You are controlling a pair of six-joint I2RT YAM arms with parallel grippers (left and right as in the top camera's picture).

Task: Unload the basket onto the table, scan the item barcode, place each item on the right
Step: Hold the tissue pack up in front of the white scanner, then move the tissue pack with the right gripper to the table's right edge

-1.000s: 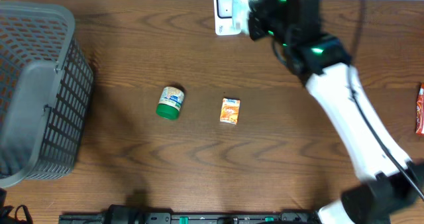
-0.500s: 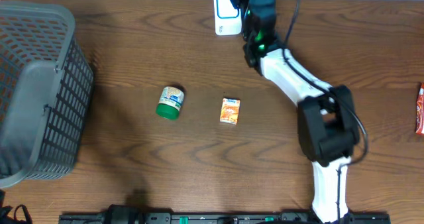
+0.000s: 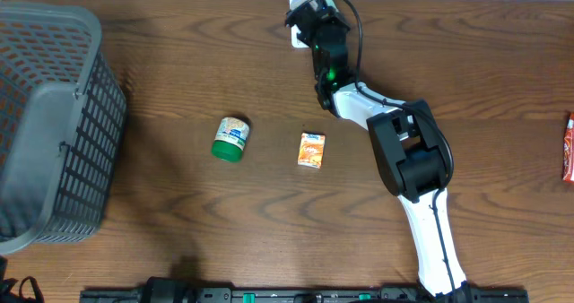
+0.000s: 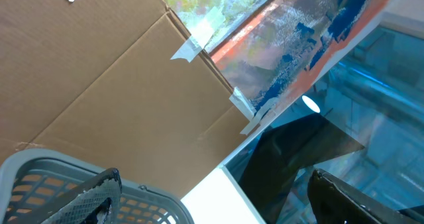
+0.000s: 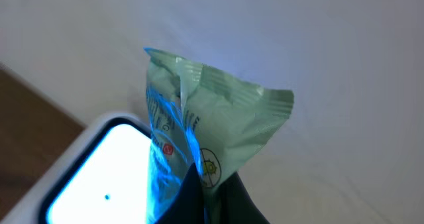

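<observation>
Right wrist: hand (image 5: 207,197) tight on green packet (image 5: 222,114)

Robot lab bench mocked up as a shop checkout. Dark wood-grain table (image 3: 179,231) carries a grey plastic mesh shopping basket (image 3: 54,115) and a white box-shaped barcode scanner with a lit blue-white window (image 5: 99,164). Retail goods: green-lidded round jar (image 3: 230,138), small orange carton (image 3: 311,150), pale green foil packet (image 5: 212,118) at the scanner. White-and-black robot arm (image 3: 430,231) over the table. Taped brown cardboard box (image 4: 119,98) beyond the basket.
</observation>
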